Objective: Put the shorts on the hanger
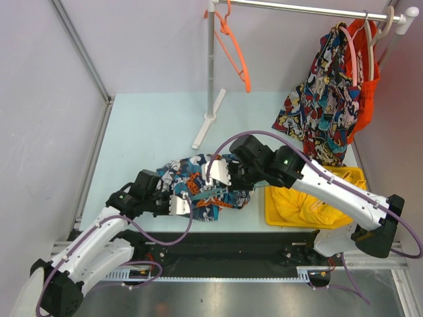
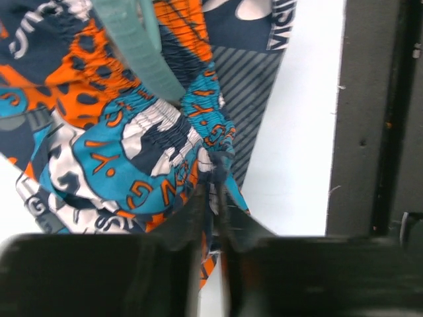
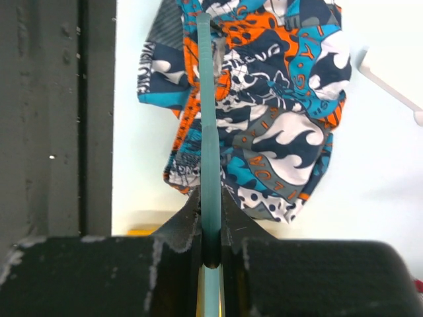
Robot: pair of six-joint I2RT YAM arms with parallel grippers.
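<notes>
Shorts (image 1: 187, 173) in navy, teal, orange and white cartoon-print fabric lie bunched in a heap. The thin teal plastic hanger (image 3: 206, 99) crosses them, pinched edge-on by our right gripper (image 3: 210, 205) at three o'clock, presumably to thread a leg. Our left gripper (image 2: 216, 198), at eight o'clock, is clamped on their gathered waistband, apparently steadying it.
</notes>
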